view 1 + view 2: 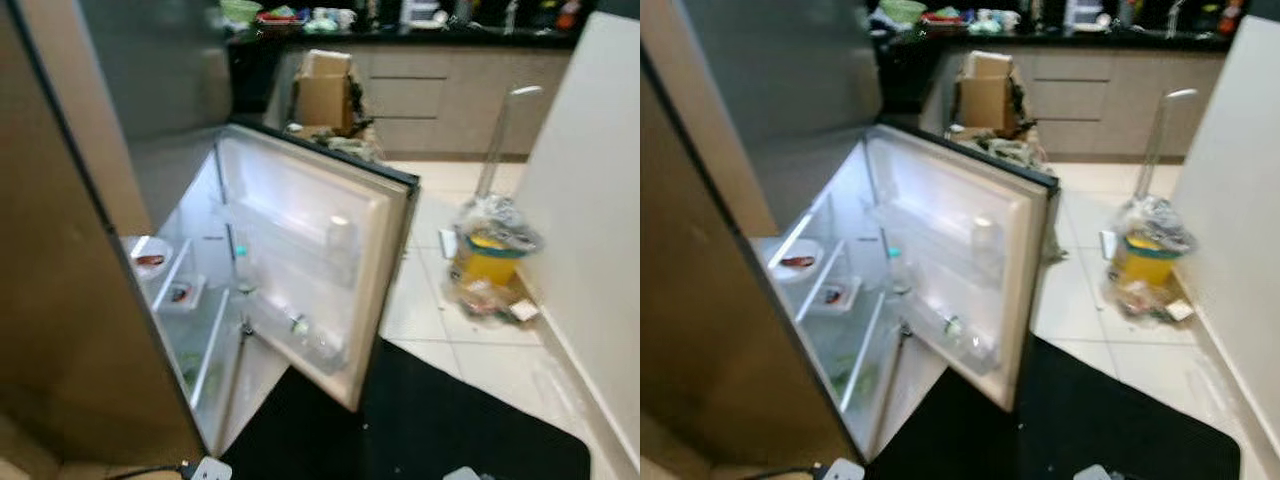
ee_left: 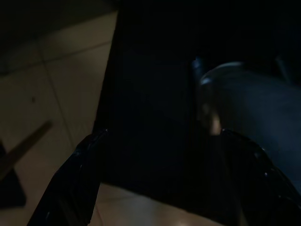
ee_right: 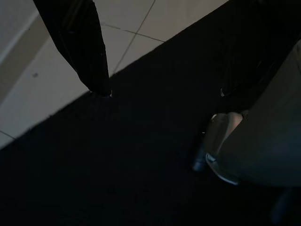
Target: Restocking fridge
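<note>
Kitchen floor with black mat [image 1: 450,420]: fridge door [image 1: 315,255] stands open; left gripper [image 2: 160,179] and right gripper [image 3: 164,92] hang spread, empty.

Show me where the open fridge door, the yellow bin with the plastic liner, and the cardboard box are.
fridge door [image 1: 345,205], left eye view, on the white inner panel near its upper edge.
yellow bin [image 1: 490,262], left eye view, on its yellow side wall.
cardboard box [image 1: 322,97], left eye view, on its brown front face.
</note>
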{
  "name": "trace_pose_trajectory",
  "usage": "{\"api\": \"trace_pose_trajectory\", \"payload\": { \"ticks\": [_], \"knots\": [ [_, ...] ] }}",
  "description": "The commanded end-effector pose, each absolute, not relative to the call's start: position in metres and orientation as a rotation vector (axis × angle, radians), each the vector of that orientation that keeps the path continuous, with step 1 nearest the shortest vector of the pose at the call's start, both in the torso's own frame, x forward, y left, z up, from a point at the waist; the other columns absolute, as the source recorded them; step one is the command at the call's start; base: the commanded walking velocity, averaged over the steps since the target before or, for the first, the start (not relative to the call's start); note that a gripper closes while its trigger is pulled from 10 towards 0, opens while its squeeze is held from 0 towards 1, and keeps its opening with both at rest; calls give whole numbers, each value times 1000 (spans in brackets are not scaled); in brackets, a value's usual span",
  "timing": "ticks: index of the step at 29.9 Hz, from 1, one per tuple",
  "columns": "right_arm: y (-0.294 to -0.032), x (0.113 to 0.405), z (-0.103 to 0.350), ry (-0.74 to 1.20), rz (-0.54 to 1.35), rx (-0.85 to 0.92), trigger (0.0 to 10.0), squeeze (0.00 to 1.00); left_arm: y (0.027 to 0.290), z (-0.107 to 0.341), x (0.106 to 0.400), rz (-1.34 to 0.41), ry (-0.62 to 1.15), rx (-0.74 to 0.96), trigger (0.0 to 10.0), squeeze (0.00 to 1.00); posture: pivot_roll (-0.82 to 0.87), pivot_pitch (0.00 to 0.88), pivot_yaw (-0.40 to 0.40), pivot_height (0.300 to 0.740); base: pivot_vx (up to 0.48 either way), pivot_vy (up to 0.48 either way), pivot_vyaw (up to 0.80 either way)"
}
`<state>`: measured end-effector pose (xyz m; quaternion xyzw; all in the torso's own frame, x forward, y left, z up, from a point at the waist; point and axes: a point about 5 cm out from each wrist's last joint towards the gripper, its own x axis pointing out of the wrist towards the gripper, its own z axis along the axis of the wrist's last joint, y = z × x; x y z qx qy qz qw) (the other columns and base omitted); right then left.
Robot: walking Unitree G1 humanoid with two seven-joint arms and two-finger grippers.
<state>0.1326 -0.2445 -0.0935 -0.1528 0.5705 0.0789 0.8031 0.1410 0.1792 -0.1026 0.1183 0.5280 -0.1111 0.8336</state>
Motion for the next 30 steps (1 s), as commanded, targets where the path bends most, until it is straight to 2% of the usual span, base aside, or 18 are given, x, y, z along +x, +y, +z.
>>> {"api": "trace_pose_trajectory", "payload": {
  "ticks": [1,17,26,30],
  "knots": [
    [-243,127,-96,1243,159,-298,10000,0,182,-105,133,-233,1148,254,10000,0,-71,0,0,740,0,0,781],
    [-235,108,-103,1284,227,-304,10000,0,189,-108,121,-220,1175,265,10000,0,-66,0,13,740,0,0,777],
    [-222,114,-104,1266,272,-302,10000,0,190,-110,113,-219,1189,266,10000,0,-52,0,21,740,0,0,775],
    [-214,120,-104,1255,307,-308,10000,0,199,-108,115,-182,1186,264,10000,0,-35,0,12,740,0,0,775]
  ]
}}
